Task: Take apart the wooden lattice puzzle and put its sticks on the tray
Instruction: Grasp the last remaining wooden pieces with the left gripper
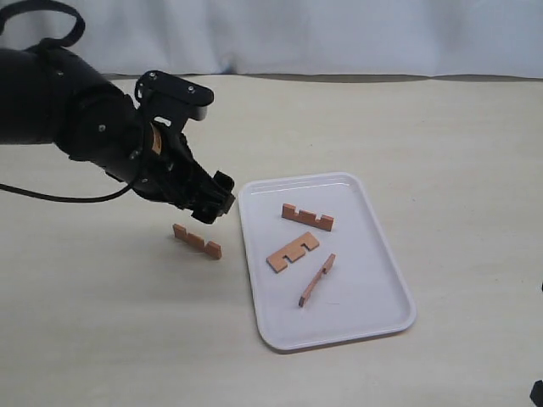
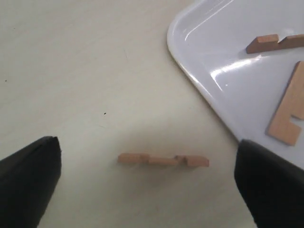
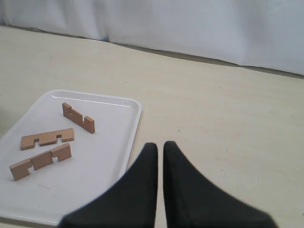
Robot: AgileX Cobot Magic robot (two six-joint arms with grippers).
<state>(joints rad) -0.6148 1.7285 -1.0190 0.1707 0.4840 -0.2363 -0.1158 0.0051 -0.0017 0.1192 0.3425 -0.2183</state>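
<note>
No assembled lattice puzzle shows; all the sticks lie apart. One notched stick rests on the table just left of the white tray. My left gripper hovers over this stick, open wide, its fingers either side of it and apart from it. Three sticks lie in the tray: one at the back, one in the middle, one nearer the front. My right gripper is shut and holds nothing, over the table right of the tray.
A beige tabletop runs back to a white curtain. The left arm's bulky black body and its cable fill the left side. A bit of the right arm shows at the bottom right corner.
</note>
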